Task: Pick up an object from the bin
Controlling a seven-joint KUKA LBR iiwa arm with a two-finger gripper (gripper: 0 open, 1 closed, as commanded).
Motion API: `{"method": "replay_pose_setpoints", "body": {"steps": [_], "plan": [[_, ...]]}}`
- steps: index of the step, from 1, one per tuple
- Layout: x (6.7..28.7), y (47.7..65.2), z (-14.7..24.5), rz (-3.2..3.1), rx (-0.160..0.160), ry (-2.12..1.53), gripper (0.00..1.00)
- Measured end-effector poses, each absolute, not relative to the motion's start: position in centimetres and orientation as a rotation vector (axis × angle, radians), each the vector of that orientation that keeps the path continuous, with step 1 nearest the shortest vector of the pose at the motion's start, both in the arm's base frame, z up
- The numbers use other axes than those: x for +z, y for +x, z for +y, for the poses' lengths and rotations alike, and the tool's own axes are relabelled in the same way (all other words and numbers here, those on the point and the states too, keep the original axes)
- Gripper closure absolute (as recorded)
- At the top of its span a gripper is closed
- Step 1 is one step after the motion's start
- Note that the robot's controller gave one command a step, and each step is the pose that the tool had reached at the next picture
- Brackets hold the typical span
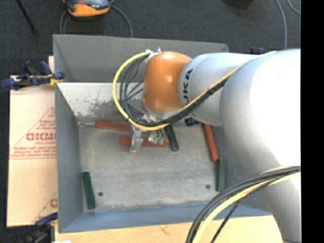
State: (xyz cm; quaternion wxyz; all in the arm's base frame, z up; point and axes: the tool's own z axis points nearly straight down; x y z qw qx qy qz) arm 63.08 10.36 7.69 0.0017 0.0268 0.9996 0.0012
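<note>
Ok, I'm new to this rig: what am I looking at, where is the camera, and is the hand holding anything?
One camera looks down into a grey metal bin from above and slightly to one side. The big white shape coming in from the right is the robot arm; the orange cover and yellow cable belong to its wrist. Its hand hangs low near the bin's middle, over a short red stick. A longer red stick and a dark green stick lie close by. Farther off are a red stick by the right wall and a green stick at the lower left. Whether anything is held, I cannot tell.
</note>
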Motion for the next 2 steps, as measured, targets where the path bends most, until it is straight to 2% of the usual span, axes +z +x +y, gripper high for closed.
{"method": "replay_pose_setpoints", "body": {"steps": [2], "plan": [[11.9,63.1,10.3,3.139,0.004,0.084,1.0]]}}
